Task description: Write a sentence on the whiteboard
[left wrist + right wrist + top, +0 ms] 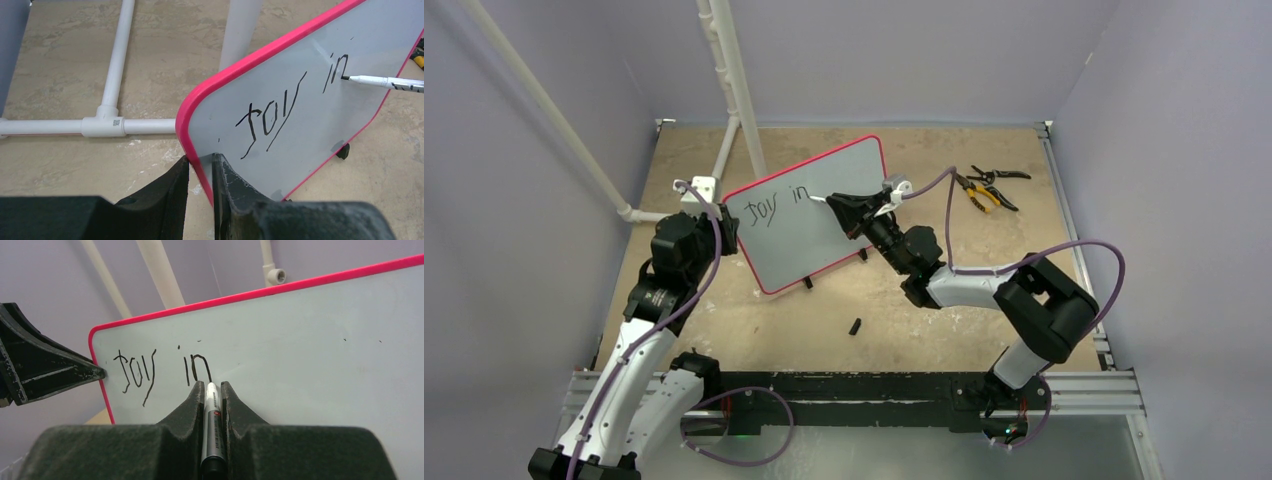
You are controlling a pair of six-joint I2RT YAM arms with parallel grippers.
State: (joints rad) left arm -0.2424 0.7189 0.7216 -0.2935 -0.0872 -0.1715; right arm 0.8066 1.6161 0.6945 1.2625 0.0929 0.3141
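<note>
1. White pipe frame (102, 125): is lying and rising at the left rear of the tabletop (754, 320), behind the board.
2. Left pincer (200, 166): is opening its black fingers slightly at the pink rim at the left edge of the whiteboard (809, 245).
3. Whiteboard: is standing on its small black feet at the middle of the tabletop, slightly left of centre, with its writing face turned toward the arms.
4. The sentence (771, 207): is reading "Joy in" in thin black strokes along the upper left of the board.
5. Marker (211, 425): is touching its tip to the board just after the "n".
6. Right pincer (210, 386): is squeezing the marker barrel between both fingers.
7. Small black piece (856, 326): is lying on the tabletop in front of the board.
8. Hand tools (987, 188), yellow and black handles: are lying at the right rear, well apart from the board.
</note>
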